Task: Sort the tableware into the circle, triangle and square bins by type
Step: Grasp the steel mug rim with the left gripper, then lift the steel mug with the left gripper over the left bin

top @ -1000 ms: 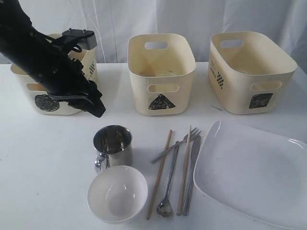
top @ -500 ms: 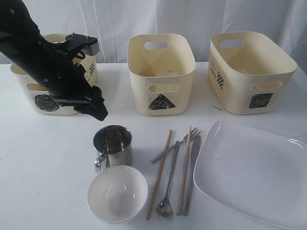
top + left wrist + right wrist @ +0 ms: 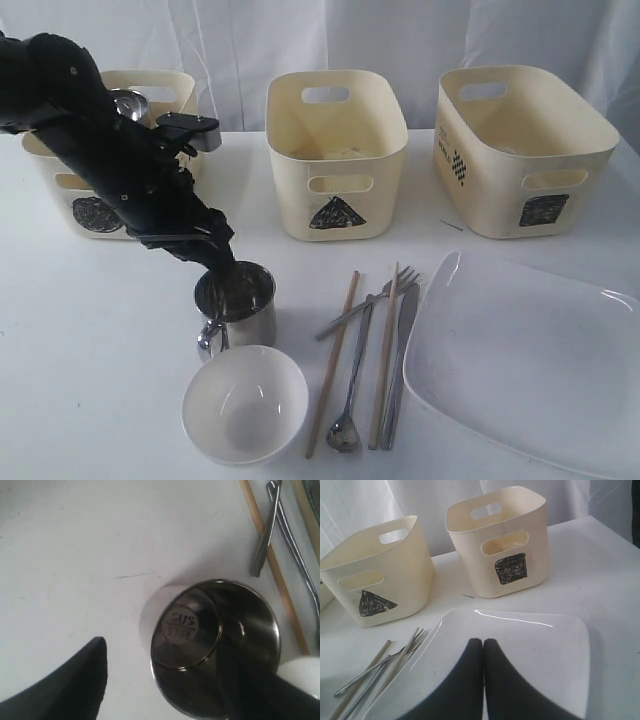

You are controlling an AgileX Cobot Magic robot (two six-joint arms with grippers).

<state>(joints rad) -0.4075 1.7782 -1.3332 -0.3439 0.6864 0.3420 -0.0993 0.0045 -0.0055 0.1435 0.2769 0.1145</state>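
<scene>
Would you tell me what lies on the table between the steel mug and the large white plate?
In the exterior view, four kinds of utensil lie there side by side: two wooden chopsticks, a spoon, a fork and a knife.

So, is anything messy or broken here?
Nothing is broken or spilled. Only the fork lies crooked, slanting across the spoon and a chopstick instead of lining up with them.

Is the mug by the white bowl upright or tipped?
Upright. The mug stands mouth up; the left wrist view shows its stamped bottom inside.
</scene>
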